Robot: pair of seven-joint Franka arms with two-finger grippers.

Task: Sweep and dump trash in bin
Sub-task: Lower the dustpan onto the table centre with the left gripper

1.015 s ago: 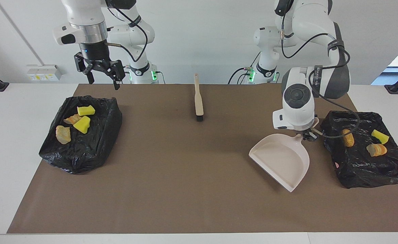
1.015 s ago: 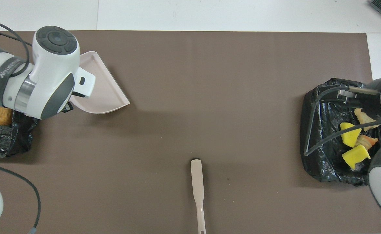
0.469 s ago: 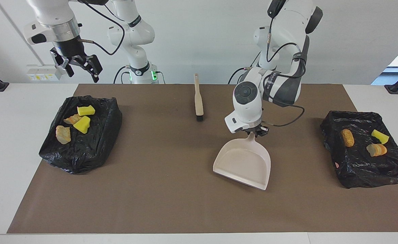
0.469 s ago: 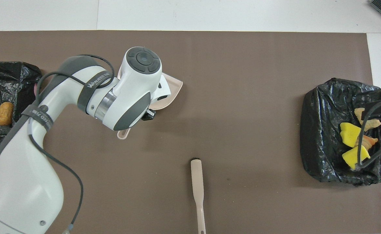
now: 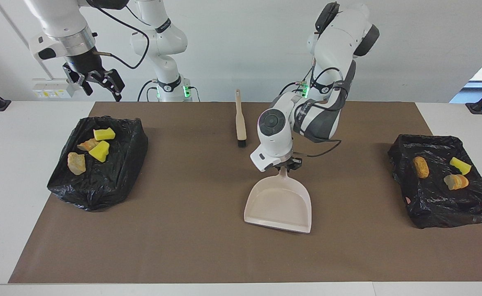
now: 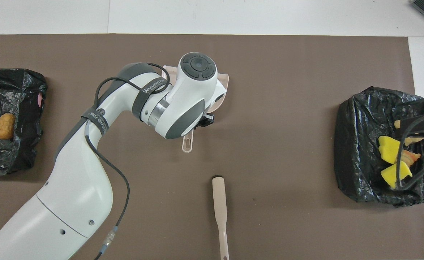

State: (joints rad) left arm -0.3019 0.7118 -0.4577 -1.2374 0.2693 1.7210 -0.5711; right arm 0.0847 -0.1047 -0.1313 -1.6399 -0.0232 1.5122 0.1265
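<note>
Task looks nearly done. All seven trash pcs are off the brown mat [image 5: 208,255] and sit in the two black-bagged bins. Bin at the right arm's end of the table [image 5: 97,172] holds four: two yellow foam chunks [image 5: 103,134] [image 5: 99,151] and two pastry lumps [image 5: 88,144] [image 5: 76,163]. Bin at the left arm's end [image 5: 442,193] holds three: a pastry lump [image 5: 420,166], a yellow chunk [image 5: 460,165], an orange-brown lump [image 5: 455,181]. No loose pcs seen on the mat in either view.

Left tool [image 5: 287,164] is clenched on the handle of the beige dustpan [image 5: 277,203], which sits mid-mat, approx. central between the two bins, mouth pointing at the table edge farthest from the robots. Pan looks empty; whether it rests on the mat or is just above it, can't tell for sure.

Right tool [image 5: 97,82] is released, jaws spread, nothing in it, up in the air over the bin at its end. Arm waits.

Brush [image 5: 240,119] lies flat on the mat near the robots' edge, centre, bristles toward the pan, apart from both tools.

Left to do, prob.: set the pan down, let go, retract.
</note>
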